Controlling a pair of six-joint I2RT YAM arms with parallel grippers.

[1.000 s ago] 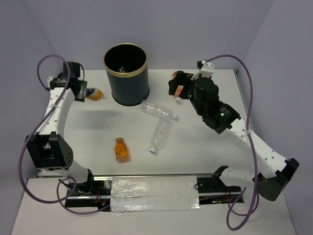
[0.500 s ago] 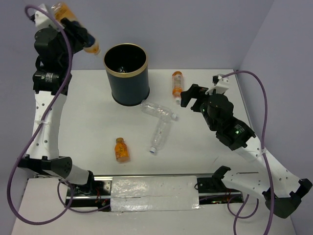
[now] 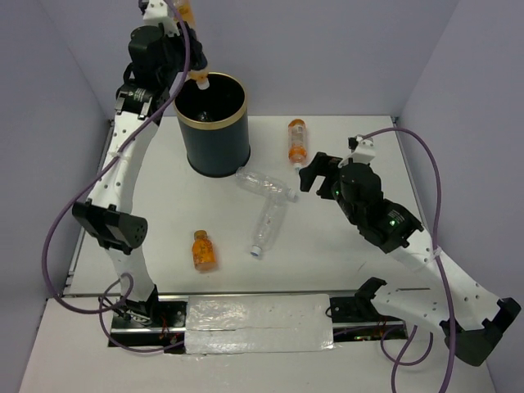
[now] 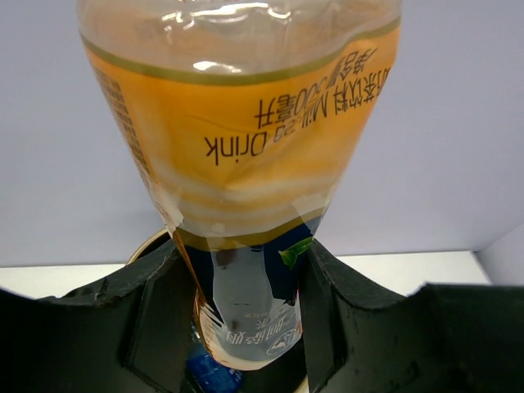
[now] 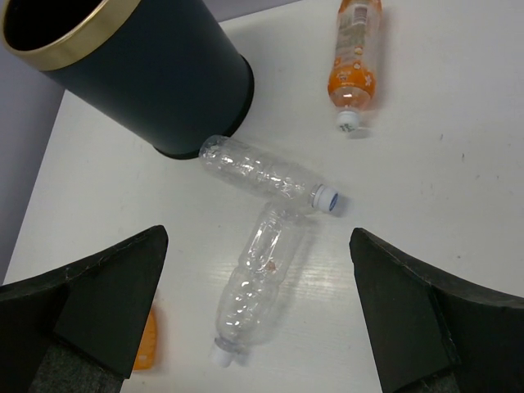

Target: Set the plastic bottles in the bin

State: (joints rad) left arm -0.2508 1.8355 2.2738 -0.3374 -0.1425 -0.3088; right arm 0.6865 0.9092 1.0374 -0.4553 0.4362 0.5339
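Tall dark gold-rimmed bin (image 3: pixel 214 139) stands on the white worktop (image 3: pixel 164 213). The left pincer (image 4: pixel 246 327) pinches an orange-labelled plastic bottle (image 4: pixel 246 164) cap-down above its rim. The right pincer (image 5: pixel 258 311) hangs spread over two clear plastic bottles (image 5: pixel 266 174) lying beside the bin.

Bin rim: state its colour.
The rim is gold; the right wrist view shows it best.

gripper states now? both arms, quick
Left gripper: shut on an orange drink bottle, cap down over the bin.
Right gripper: open, holding nothing.
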